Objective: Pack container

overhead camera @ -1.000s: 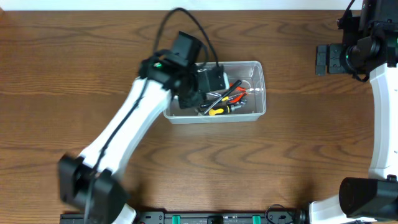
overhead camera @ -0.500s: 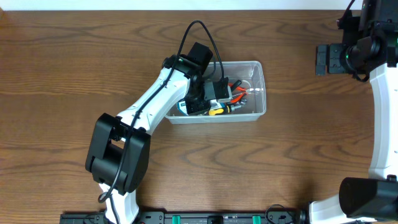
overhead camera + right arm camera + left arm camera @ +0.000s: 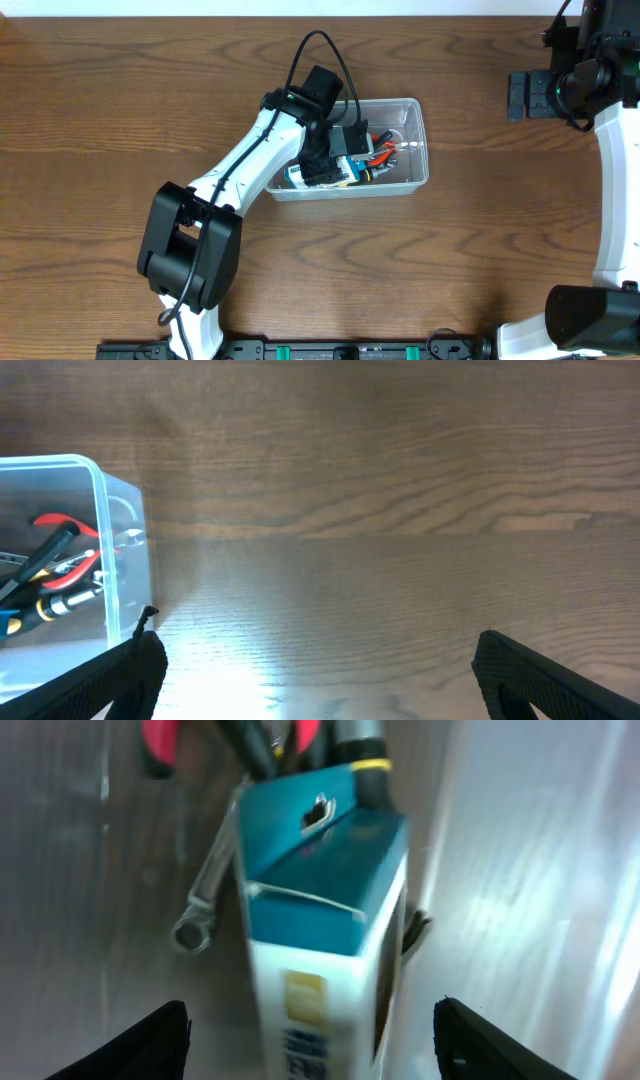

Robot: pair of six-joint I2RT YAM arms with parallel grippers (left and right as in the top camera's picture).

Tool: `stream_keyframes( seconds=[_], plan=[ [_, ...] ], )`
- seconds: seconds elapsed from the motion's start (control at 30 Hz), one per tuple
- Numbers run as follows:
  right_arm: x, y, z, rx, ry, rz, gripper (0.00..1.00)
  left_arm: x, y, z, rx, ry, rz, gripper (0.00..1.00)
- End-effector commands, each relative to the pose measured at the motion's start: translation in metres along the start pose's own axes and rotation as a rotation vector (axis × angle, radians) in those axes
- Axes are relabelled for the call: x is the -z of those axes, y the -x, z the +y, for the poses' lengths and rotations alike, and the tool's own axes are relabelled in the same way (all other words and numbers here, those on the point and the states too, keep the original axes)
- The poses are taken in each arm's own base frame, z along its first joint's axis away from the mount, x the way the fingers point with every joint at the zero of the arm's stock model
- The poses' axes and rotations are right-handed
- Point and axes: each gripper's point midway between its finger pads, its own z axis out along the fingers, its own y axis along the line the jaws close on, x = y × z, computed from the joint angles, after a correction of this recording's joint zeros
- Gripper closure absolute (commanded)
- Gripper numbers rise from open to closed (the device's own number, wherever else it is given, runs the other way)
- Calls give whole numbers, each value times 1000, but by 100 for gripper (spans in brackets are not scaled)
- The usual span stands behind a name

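The container (image 3: pixel 421 142), a clear plastic tub, stands at the table's middle. Inside lie red-handled pliers (image 3: pixel 381 152), a yellow-and-black screwdriver (image 3: pixel 366 174) and a blue-and-white cardboard box (image 3: pixel 320 910). Beside the box, the left wrist view shows a metal wrench (image 3: pixel 205 900). My left gripper (image 3: pixel 335 160) reaches down into the tub. Its jaws are open, and the box stands between them with a gap on each side. My right gripper (image 3: pixel 515 95) is open at the far right, with nothing in it. In its own view the tub (image 3: pixel 112 550) is at the left.
Bare brown wooden table (image 3: pixel 480 250) surrounds the tub on all sides. The left arm's black cable (image 3: pixel 300 55) loops up behind the tub. The right arm's white link (image 3: pixel 610 190) runs down the right edge.
The left arm has settled over the tub and its jaws have opened, letting go of the blue-and-white box, which now rests inside. The right arm has not moved.
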Motion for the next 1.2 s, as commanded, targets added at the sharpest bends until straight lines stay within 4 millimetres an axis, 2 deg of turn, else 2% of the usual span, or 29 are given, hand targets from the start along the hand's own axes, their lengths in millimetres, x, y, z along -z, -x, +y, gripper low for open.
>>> stream_keyframes(
  seconds=[0.0, 0.13, 0.33, 0.43, 0.5, 0.57, 0.7, 0.77, 0.87, 0.97, 1.07, 1.17],
  plan=[
    [-2, -2, -5, 1, -11, 8, 1, 5, -10, 22, 33, 121, 75, 31],
    [-2, -2, -5, 1, -11, 8, 1, 11, -19, 51, 106, 274, 133, 26],
    [-2, -2, -5, 1, -11, 8, 1, 13, -19, 51, 129, 282, 134, 24],
    [-2, -2, -4, 2, -3, 7, 1, 24, -17, 51, 195, 300, 110, 20],
    [-1, 0, 10, 23, 77, -2, 1, 43, -11, 52, 252, 336, 67, 16],
    [0, 4, 24, 63, 159, -25, 1, 68, -5, 53, 316, 379, 11, 1],
    [2, 27, 27, 9, 180, -114, 1, 131, -4, 55, 488, 478, -129, 2],
    [5, 39, 30, -32, 199, -160, 1, 166, -16, 57, 601, 527, -195, 2],
    [10, 63, 50, -3, 290, -257, 1, 209, -46, 67, 789, 603, -278, 2],
    [-3, 77, 51, 24, 196, -286, 1, 240, -83, 79, 973, 677, -337, 2],
    [-30, 72, 52, 45, 87, -220, 1, 253, -121, 86, 1075, 722, -322, 2],
    [-45, 53, 63, 46, 103, -125, 1, 252, -148, 77, 1141, 710, -260, 2]
  ],
)
